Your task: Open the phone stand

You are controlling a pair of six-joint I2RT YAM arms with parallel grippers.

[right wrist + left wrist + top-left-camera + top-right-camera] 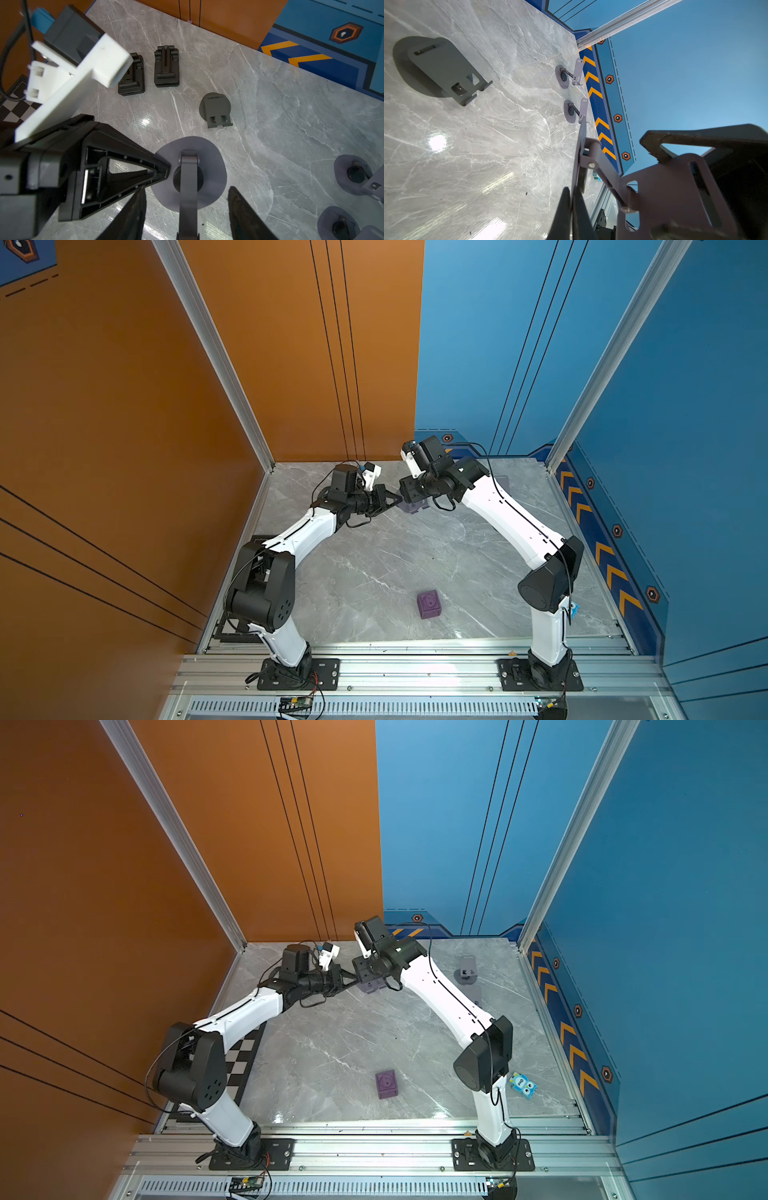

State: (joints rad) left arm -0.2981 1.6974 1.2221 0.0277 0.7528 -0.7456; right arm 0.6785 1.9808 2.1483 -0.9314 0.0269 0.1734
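The phone stand is a grey-purple metal one, held off the table between both arms at the far middle. My left gripper is shut on the rim of its round base, which the left wrist view shows edge-on. The hinged arm runs from the base back between my right gripper's fingers. Those fingers sit against the edges of the cradle plate, gripping it across its width. Arm and plate are angled away from the base.
On the marble table lie a folded dark grey stand and two folded black stands. Two unfolded stands stand near the right wall. A purple cube and a blue owl toy sit nearer the front.
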